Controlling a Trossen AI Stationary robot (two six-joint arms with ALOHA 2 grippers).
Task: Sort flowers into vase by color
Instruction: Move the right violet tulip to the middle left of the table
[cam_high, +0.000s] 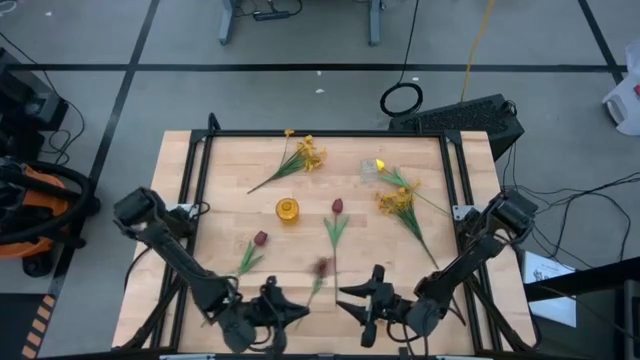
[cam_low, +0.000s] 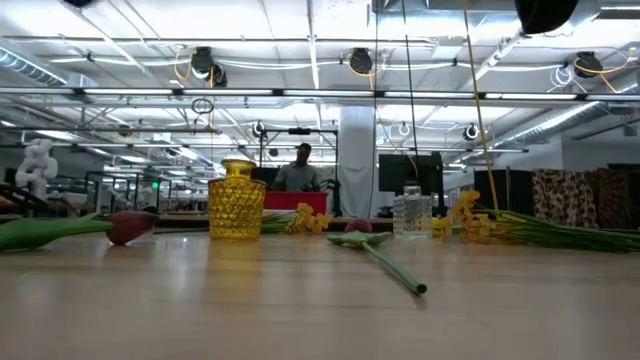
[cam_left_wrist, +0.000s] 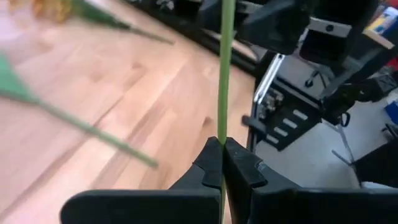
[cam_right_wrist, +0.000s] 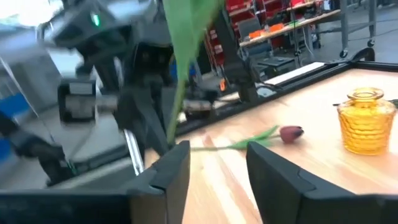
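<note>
The left claw (cam_left_wrist: 221, 163), low at the near edge of the bench (cam_high: 230, 170), is pressed together on a thin green stem (cam_left_wrist: 225, 68) that rises straight up out of its fingertips. This looks like the stem of a dark red tulip (cam_high: 321, 267), seen blurred from above between the two arms. The right claw (cam_right_wrist: 214, 163) sits close beside it with its fingers spread apart; a green leaf (cam_right_wrist: 186, 31) hangs near them, but nothing is gripped.

Farther out, two more dark red tulips lie flat: one (cam_high: 260, 239) toward the left arm, one (cam_high: 337, 206) near the middle. Beyond them stands a small yellow glass vase (cam_high: 288, 210), upright. A clear glass vase (cam_low: 411, 210) stands toward the right, with a yellow tulip (cam_high: 380, 165) beside it. Sprays of small yellow blossoms lie at the far left-centre (cam_high: 310, 152) and on the right (cam_high: 397, 200).

The flowers are artificial, with long slim stems, pointed leaves and small heads. They probably weigh very little. The stems look stiff enough to stay straight when held at one end, yet likely to swing. A grip on bare stem, clear of leaves and away from the soft head, seems safest. The glass vases look light and could tip if a stem knocks the rim.
</note>
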